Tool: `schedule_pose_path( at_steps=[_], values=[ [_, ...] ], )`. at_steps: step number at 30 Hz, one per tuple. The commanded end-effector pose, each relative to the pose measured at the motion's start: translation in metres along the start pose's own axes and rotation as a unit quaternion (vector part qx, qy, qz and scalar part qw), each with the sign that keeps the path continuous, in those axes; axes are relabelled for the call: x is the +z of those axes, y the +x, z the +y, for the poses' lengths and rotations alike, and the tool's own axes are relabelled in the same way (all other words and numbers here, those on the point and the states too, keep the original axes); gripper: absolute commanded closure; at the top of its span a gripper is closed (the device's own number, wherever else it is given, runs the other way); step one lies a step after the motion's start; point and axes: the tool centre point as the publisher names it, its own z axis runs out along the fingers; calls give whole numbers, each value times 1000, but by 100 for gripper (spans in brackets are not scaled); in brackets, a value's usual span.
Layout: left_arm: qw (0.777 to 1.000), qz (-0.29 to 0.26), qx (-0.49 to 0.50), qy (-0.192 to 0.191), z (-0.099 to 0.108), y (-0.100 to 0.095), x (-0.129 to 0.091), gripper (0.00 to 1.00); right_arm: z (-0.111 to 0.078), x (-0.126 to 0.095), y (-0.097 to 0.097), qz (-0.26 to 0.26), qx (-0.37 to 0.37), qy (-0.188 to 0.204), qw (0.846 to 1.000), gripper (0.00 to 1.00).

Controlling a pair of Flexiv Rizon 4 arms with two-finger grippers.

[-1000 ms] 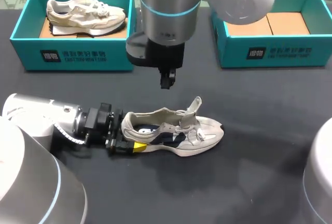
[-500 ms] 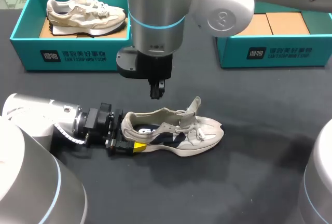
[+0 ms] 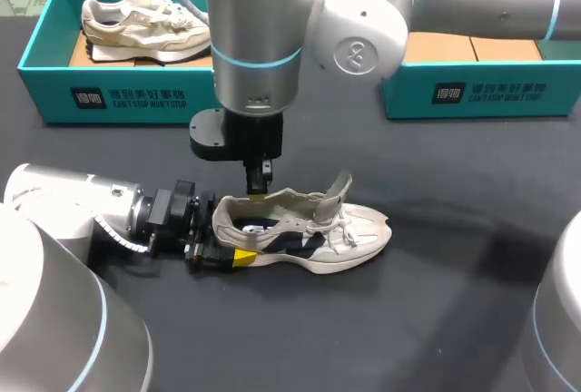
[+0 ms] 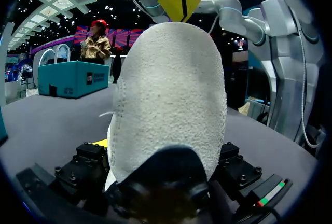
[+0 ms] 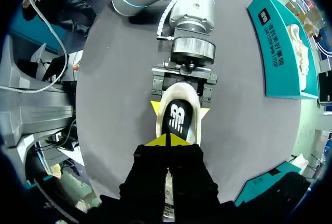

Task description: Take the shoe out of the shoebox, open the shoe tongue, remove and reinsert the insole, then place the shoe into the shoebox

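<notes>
i am clamping my left fingers [image 3: 229,242] on the heel of the shoe [image 3: 318,233], one yellow tip pressing each side of it, low on the worktop [image 3: 436,283]. the shoe is lying upright on its sole near the middle, toe pointing toward my right side. its tongue [image 3: 339,185] is standing up and pulled back from the opening, and the dark insole [image 5: 176,117] with its white mark is lying inside.

my right arm [image 3: 259,38] is reaching in from the right, past the middle. my right fingers [image 3: 258,183] are pointing straight down over the shoe's opening, tips pressed together and holding nothing. they are hanging just over the collar rim. i cannot tell whether they are touching it.

the shoe is sitting well apart from both boxes, with dark worktop running between its far side and the box fronts. more worktop is stretching from the toe toward the right edge and from the sole toward the near edge. my left arm is lying close along the surface behind the heel.

the left shoebox [image 3: 127,102], teal, is standing at the far left edge. a second shoe [image 3: 150,24], pale, is resting inside it on brown card. the right box [image 3: 472,93], also teal, is standing at the far right, partly hidden by my right arm, and is holding brown cardboard pieces [image 3: 490,47] side by side.
</notes>
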Motion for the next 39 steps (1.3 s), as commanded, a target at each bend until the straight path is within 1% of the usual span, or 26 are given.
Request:
schedule_pose_path(
  at_steps=[1,2,5,9,12,14,25,27,28,31,37,39],
  values=[
    [1000,-1,0,-1,1,1,0,100,2,0,1,-1,0,3,1000,100],
    [1000,-1,0,-1,1,1,0,100,2,0,1,-1,0,3,1000,100],
    [1000,-1,0,-1,1,1,0,100,-1,15,-2,3,-4,-11,1000,100],
    [1000,-1,0,-1,1,1,0,100,-3,28,-1,4,-10,-16,1000,100],
    [1000,-1,0,-1,1,1,0,100,-6,41,-1,-4,-16,-19,1000,100],
    [1000,-1,0,-1,1,1,0,100,-11,50,-3,-4,8,-16,1000,100],
    [1000,-1,0,-1,1,1,0,100,-11,50,-3,-4,8,-16,1000,100],
    [1000,-1,0,-1,1,1,0,100,-10,63,-9,1,-2,-16,1000,100],
    [1000,-1,0,-1,1,1,0,100,-11,68,-11,2,-2,-22,1000,100],
    [1000,-1,0,-1,1,1,0,100,-14,80,-16,5,-4,-26,1000,100],
    [1000,-1,0,-1,1,1,0,100,-21,95,-21,-1,-12,-34,999,100],
    [1000,-1,0,-1,1,1,0,100,-23,99,-21,-9,-14,-30,999,100]
  ],
)
